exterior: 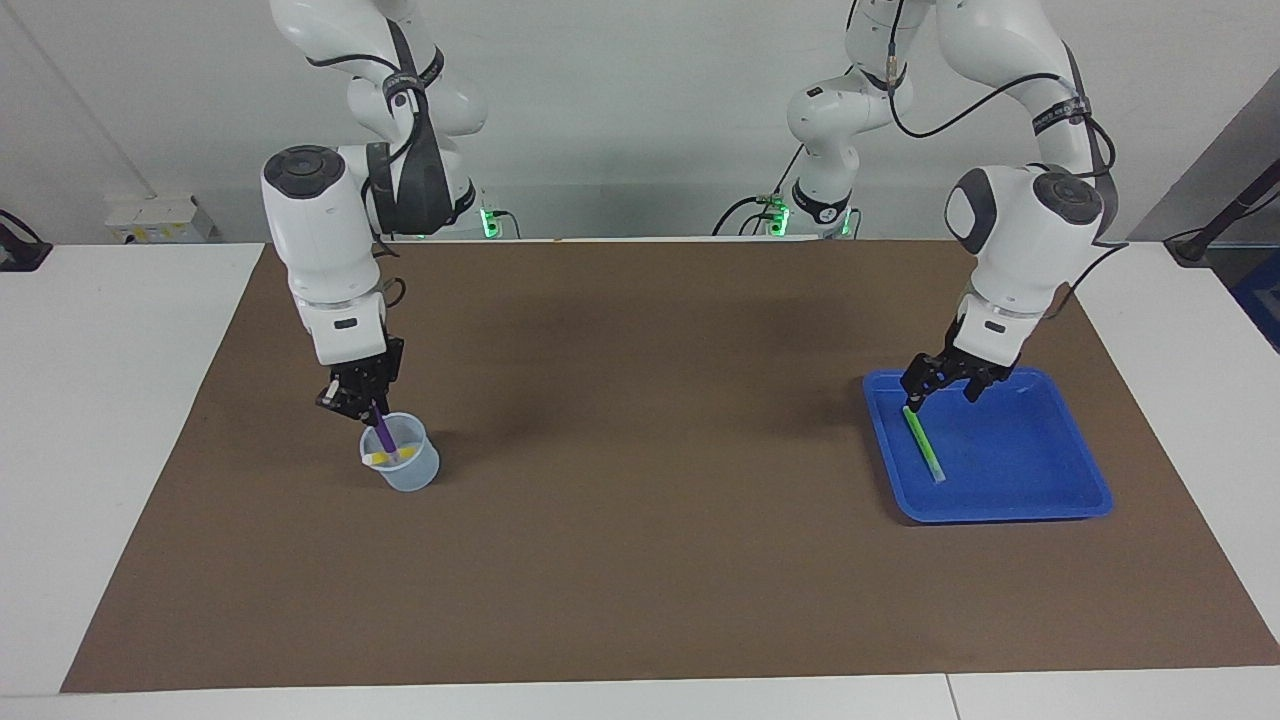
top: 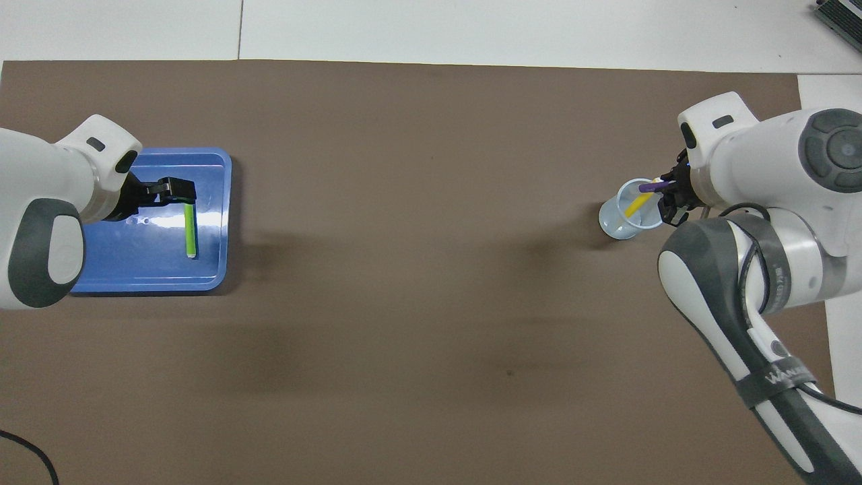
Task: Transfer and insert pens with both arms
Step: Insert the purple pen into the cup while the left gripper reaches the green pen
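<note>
- Pens: the light green pen [exterior: 924, 443] is lying flat in the blue tray [exterior: 1040, 505] at the left arm's end of the table [exterior: 640, 560]; the yellow pen [exterior: 384, 457] is leaning inside the clear cup [exterior: 403, 462] at the right arm's end; the purple pen [exterior: 383, 432] is standing tilted with its lower end in that cup.
- Left claw [exterior: 938, 388]: it is hovering with spread fingers over the end of the green pen that lies farther from the robots; contact cannot be confirmed.
- Right claw [exterior: 352, 397]: it is sitting just above the cup's rim at the purple pen's upper end; whether it is clamping or has let go cannot be told.
- Handling, as a judgement: the pens appear light, stiff and slim, with smooth barrels likely to slip or roll; a hold across the barrel, clear of the pale cap, looks soundest.
- The cup appears thin and light, so a sideways nudge is likely to tip it.
- Surface: a brown mat [exterior: 640, 600] is covering the table, flat and matte; the tray floor looks glossy, so the green pen may slide when pinched.
- Room: the stretch of mat between tray and cup is offering ample space for a hand-over.
</note>
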You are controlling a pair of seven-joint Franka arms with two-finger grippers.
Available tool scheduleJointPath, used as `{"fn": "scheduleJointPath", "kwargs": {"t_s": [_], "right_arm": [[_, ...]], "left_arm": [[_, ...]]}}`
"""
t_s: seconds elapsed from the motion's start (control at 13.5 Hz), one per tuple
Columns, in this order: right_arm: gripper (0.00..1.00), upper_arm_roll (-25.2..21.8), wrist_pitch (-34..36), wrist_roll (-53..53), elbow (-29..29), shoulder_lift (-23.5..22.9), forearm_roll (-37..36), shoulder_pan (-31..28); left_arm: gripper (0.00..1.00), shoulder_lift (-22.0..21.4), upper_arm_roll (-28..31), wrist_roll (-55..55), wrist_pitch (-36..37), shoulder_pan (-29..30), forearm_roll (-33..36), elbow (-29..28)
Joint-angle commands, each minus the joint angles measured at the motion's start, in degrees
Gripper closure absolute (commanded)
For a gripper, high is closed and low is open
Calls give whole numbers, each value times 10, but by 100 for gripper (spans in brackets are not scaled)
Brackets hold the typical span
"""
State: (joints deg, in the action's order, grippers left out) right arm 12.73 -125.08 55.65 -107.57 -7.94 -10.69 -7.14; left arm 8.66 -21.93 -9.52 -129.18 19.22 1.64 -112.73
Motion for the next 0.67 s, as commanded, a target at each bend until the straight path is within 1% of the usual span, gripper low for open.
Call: {"fn": "scheduleJointPath", "kwargs": {"t_s": [0.0, 0.07, 0.15, 0.22, 0.3, 0.45, 0.59], "right_arm": [[100, 6, -16, 2, -18, 6, -13, -10], [49, 6, -16, 1, -18, 6, -12, -10], [3, 7, -14, -1, -17, 6, -6, -10], [0, 8, -5, 0, -12, 7, -4, -10], [0, 9, 4, 0, -9, 13, 15, -5], [0, 14, 44, -19, 21, 31, 68, 7], [0, 14, 103, -115, 54, 43, 70, 48]], "left_arm": [[0, 33, -3, 8, -29, 6, 12, 5], [0, 38, -3, 10, -34, 7, 12, 2], [1, 48, -3, 21, -53, 16, 12, -3], [2, 57, -3, 34, -75, 24, 12, -9], [5, 70, -3, 37, -88, 28, 12, -10], [8, 93, -3, 38, -116, 29, 19, -8], [9, 98, -3, 39, -119, 31, 55, -8]]}}
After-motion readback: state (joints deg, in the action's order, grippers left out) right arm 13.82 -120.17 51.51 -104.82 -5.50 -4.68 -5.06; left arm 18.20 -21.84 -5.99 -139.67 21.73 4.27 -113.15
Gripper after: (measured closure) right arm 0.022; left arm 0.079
